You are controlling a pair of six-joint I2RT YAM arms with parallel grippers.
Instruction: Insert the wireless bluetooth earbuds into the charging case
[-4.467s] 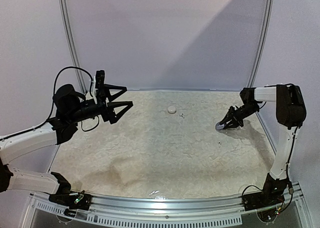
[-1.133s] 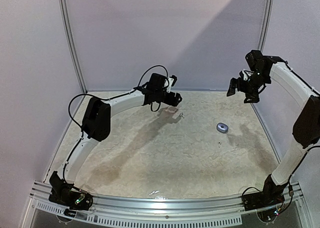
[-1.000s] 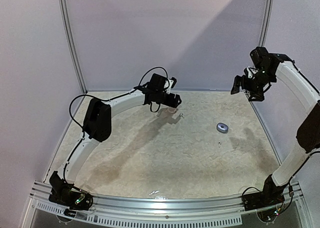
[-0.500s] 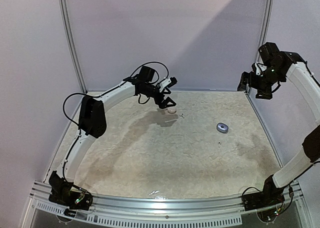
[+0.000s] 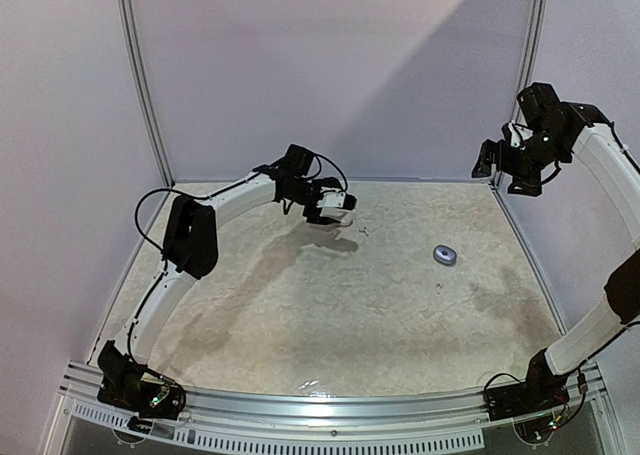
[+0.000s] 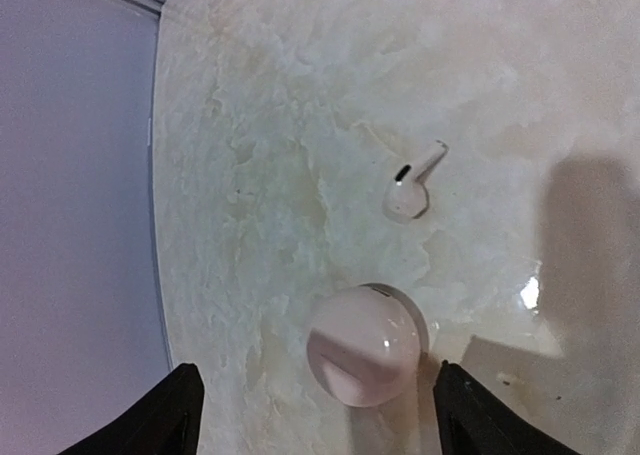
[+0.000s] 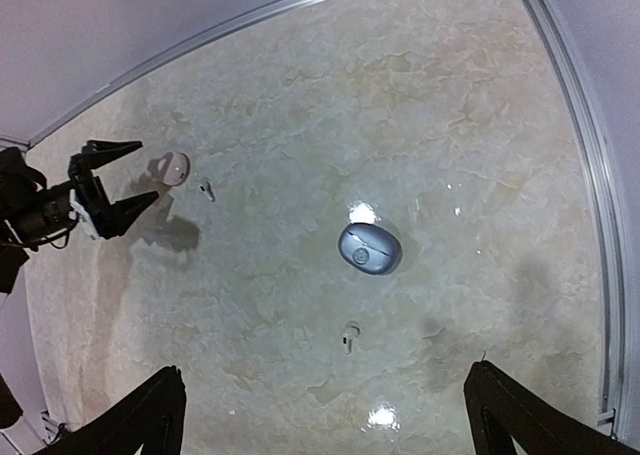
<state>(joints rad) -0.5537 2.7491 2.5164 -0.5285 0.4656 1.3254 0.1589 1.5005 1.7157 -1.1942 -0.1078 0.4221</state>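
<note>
Black left tool (image 6: pixel 315 375), spread wide, has moved over the round case (image 6: pixel 363 343).

the table (image 5: pixel 300 315) is mottled cream, marble-like. the round case (image 6: pixel 365 343) is glossy pinkish white, the earbud (image 6: pixel 412 187) white, the oval case (image 7: pixel 368 247) silvery blue-grey.

Top: high behind bases (image 5: pixel 140 395). Left wrist: close over table (image 6: pixel 300 95). Right wrist: high, covers same patch.

The left claw (image 5: pixel 338 210) has swung in toward the round case (image 6: pixel 365 343); the right claw (image 5: pixel 490 165) rose away.
</note>
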